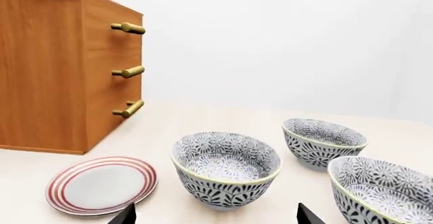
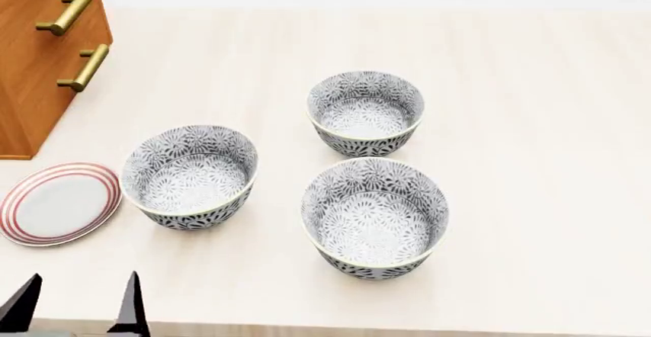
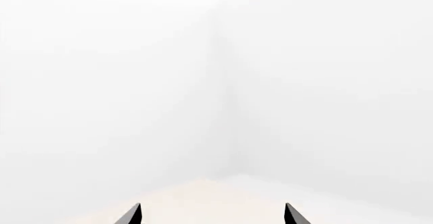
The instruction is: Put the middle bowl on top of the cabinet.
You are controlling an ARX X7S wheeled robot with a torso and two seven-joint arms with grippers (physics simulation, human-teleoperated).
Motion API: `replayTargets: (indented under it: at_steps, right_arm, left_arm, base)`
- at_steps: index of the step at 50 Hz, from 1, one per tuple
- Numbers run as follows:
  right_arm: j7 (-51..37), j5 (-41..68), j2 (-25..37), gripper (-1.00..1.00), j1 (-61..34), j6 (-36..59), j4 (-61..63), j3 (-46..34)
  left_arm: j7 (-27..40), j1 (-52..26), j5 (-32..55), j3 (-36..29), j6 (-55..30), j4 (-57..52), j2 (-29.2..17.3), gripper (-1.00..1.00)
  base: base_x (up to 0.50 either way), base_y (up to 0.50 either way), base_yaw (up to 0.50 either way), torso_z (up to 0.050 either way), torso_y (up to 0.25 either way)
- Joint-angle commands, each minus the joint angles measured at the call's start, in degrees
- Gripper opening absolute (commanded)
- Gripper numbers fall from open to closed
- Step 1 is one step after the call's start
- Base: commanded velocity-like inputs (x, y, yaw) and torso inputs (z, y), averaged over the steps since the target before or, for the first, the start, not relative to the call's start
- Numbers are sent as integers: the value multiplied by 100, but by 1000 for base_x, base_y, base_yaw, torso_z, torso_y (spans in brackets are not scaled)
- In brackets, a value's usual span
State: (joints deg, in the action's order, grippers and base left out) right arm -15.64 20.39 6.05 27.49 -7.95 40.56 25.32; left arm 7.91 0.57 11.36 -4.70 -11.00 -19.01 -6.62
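Three look-alike patterned bowls stand in a triangle on the pale table [image 2: 529, 123]: a left one [image 2: 190, 177] [image 1: 225, 168], a far one [image 2: 367, 112] [image 1: 323, 142] and a near-right one [image 2: 374, 215] [image 1: 382, 191]. None lies plainly between the other two, so I cannot tell which is the middle bowl. The cabinet [image 2: 41, 62] [image 1: 61, 72] rises at the far left, and its top is out of the head view. My left gripper [image 2: 76, 310] [image 1: 218, 216] is open and empty at the table's near-left edge, facing the left bowl from a short distance. My right gripper [image 3: 212, 216] is open, holds nothing and faces a bare wall.
A flat white plate with red rings [image 2: 59, 202] [image 1: 101, 183] lies between the cabinet and the left bowl, close beside my left gripper. Brass handles [image 2: 84, 66] stick out from the cabinet front. The table's front edge runs just under the left gripper.
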Motion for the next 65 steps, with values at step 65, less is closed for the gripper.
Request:
replayTargets:
  at_steps: [65]
  right_arm:
    - [-505,266,97,100,666,-785,219,615]
  left_arm:
    - [660,-319,929,384,-911,-916,-258,100]
  base:
    - [32,282,0,0,0]
